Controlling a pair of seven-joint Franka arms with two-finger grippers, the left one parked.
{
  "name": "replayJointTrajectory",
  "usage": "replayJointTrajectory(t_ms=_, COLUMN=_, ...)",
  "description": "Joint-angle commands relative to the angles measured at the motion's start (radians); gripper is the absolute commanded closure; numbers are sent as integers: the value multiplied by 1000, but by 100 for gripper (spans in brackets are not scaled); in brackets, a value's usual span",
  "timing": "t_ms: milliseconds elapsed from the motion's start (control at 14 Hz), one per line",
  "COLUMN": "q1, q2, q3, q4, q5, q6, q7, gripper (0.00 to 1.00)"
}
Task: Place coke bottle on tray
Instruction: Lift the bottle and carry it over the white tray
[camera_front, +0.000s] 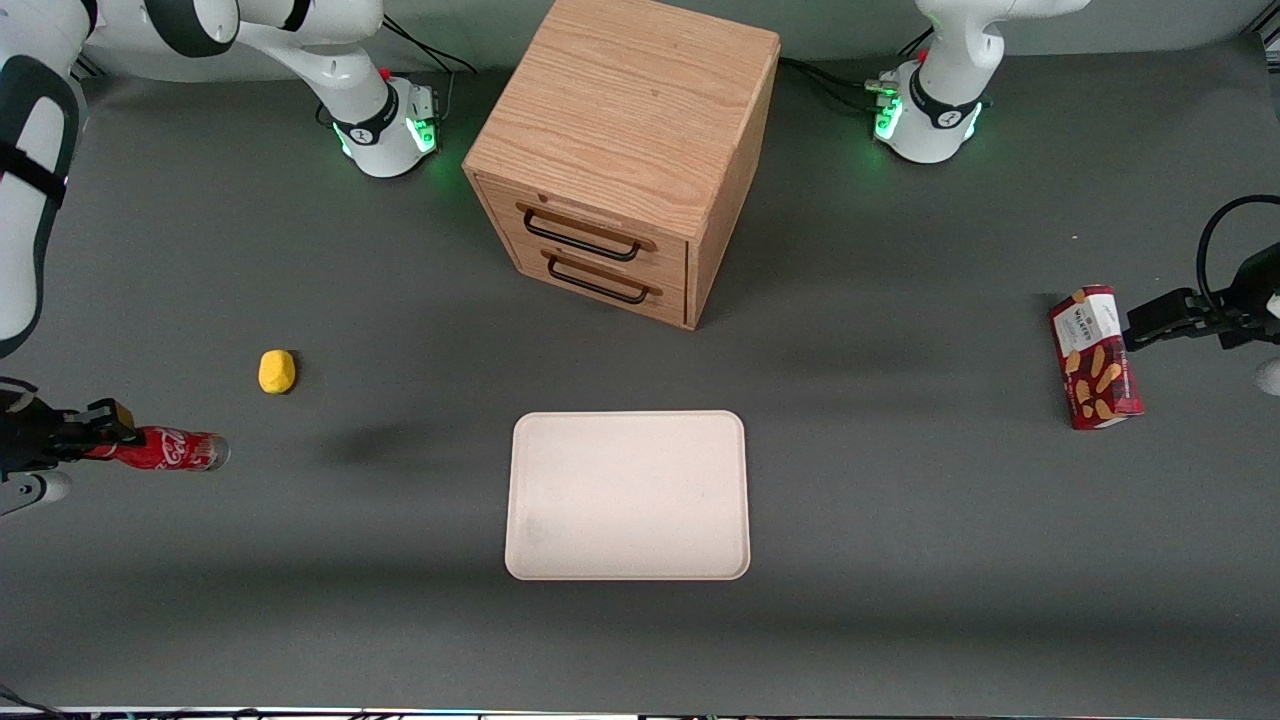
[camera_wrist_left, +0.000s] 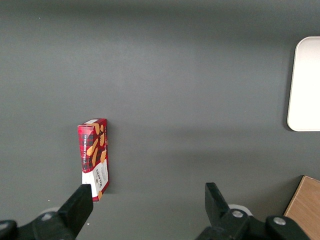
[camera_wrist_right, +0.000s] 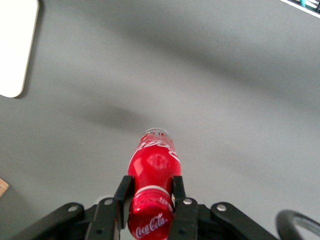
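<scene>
My gripper (camera_front: 100, 437) sits out at my own end of the table, clamped on the coke bottle (camera_front: 165, 449) near its capped neck. The wrist view confirms it: both fingers (camera_wrist_right: 122, 196) press the red neck just above the cap, so the bottle (camera_wrist_right: 152, 185) is firmly pinched, not just resting between them. Its clear base points away from my wrist, down at the table. Judging by the shadow thrown well clear of it on the mat, I read the bottle as lifted off the table, but I can't confirm the clearance.

Just farther from the front camera than my gripper lies a small yellow lump (camera_front: 276, 371), out of my way.

The tray (camera_front: 627, 495) is well apart from my gripper, toward the middle of the table, and nothing is on it. 1 corner of it (camera_wrist_right: 15, 45) shows at the edge of my wrist view.

The wooden drawer cabinet (camera_front: 625, 150) stands farther from the front camera than the tray. The red cookie box (camera_front: 1095, 358) lies toward the parked arm's end, irrelevant here.

Status as I judge it: grasp done, 2 steps left, carry the bottle across to the tray, then set it down and release.
</scene>
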Motion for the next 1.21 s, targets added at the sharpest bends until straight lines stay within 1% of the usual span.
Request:
replayJointTrajectory(t_ms=0, q1=-5, q2=-28, q3=140, q4=27, q5=-98, q6=-38, q7=155, gripper=100)
replayJointTrajectory(t_ms=286, q1=-7, q2=-26, q3=381, q4=29, q5=-186, q6=-21, q7=471, gripper=100)
replayJointTrajectory(t_ms=429, q1=-4, q2=-10, q3=457, q4=26, q5=-194, q6=34, q7=579, gripper=100)
replayJointTrajectory(t_ms=500, q1=1, q2=6, q3=483, q4=24, q5=-207, q6=69, q7=623, gripper=100)
replayJointTrajectory(t_ms=786, q1=70, q2=99, q3=579, q4=20, q5=-356, q6=215, q7=787, gripper=100)
replayJointTrajectory(t_ms=857, q1=78, q2=124, q3=592, q4=17, q5=-372, q6=252, q7=812, gripper=100)
replayJointTrajectory(t_ms=1143, q1=102, q2=205, q3=596, q4=7, q5=-372, q6=393, q7=845, gripper=100)
